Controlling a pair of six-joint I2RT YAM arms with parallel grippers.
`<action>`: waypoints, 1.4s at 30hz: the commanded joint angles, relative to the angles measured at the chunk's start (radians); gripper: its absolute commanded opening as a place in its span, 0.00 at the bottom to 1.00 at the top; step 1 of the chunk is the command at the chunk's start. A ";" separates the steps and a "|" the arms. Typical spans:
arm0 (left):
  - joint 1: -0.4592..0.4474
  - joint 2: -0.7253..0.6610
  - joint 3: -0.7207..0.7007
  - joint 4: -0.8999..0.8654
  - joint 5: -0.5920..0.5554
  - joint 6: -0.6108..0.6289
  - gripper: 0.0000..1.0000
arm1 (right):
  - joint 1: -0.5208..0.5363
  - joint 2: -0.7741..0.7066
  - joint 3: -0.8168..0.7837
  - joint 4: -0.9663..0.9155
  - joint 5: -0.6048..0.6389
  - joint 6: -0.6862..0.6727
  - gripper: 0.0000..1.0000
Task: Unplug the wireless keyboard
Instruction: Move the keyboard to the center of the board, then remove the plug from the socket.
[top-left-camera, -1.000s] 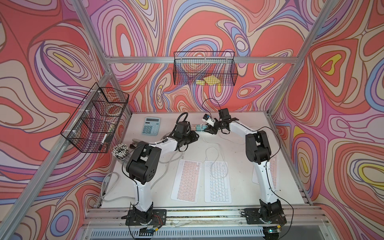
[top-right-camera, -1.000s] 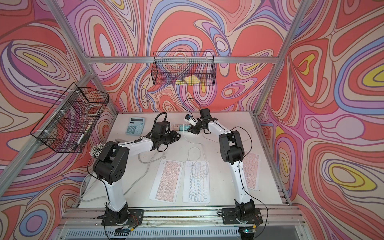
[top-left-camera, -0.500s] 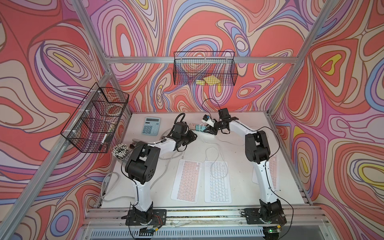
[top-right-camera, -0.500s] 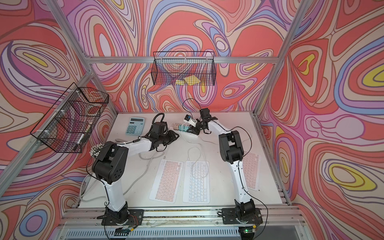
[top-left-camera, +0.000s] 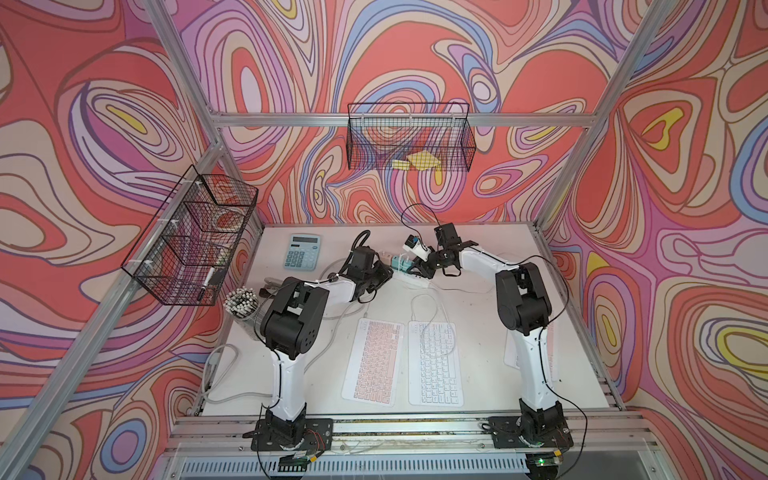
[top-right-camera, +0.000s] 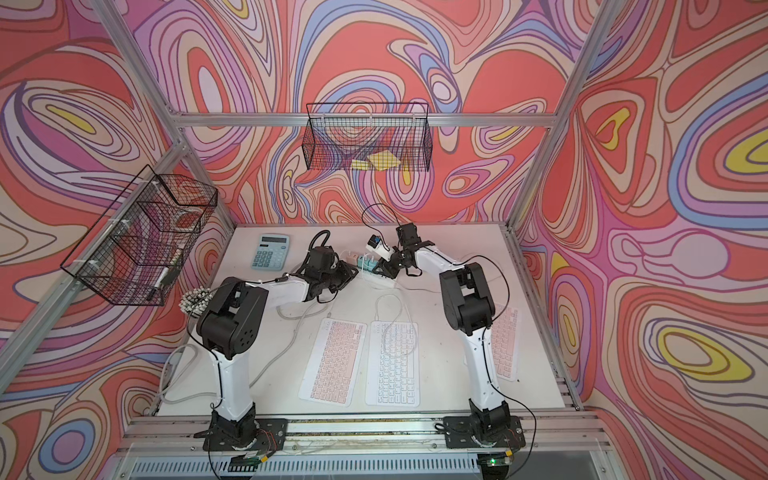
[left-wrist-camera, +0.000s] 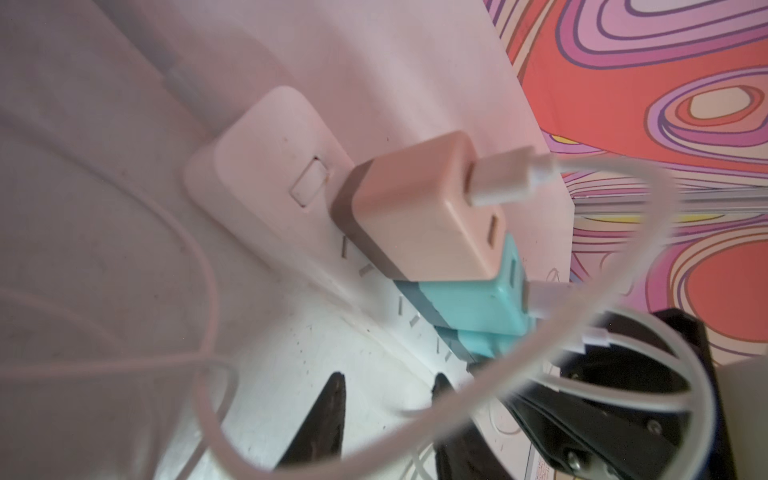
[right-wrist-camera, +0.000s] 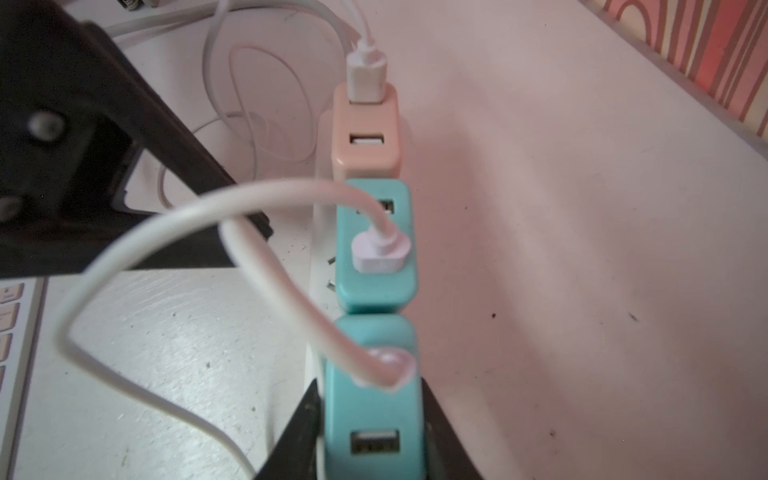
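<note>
Top views, keyboard: the flat white wireless keyboard (top-left-camera: 434, 363) lies mid-width at the front edge of the white table (top-left-camera: 478, 299), with a thin white cable (top-left-camera: 428, 296) looped over it. I cannot trace which charger feeds it, so the wrong plug may get pulled.
Top views, strip: the long white power strip (top-right-camera: 384, 283) near the back edge looks unfixed and may lift with the plug.
Left wrist, left gripper (left-wrist-camera: 386, 386): fingers apart, holding nothing, just beside the strip, not visibly pinning it.
Right wrist, right gripper (right-wrist-camera: 370, 395): fingers clamped on the nearest square teal charger (right-wrist-camera: 374, 419). The slack white lead (right-wrist-camera: 249, 189) could snag.
</note>
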 joint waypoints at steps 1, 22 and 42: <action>-0.012 0.058 0.001 0.117 -0.023 -0.080 0.37 | 0.015 -0.056 -0.062 0.018 0.028 0.099 0.30; -0.071 0.177 -0.026 0.113 -0.041 -0.220 0.31 | 0.082 -0.102 -0.188 0.188 0.114 0.163 0.36; -0.081 0.226 -0.079 0.153 0.005 -0.250 0.25 | 0.052 -0.043 -0.074 0.159 -0.059 0.288 0.28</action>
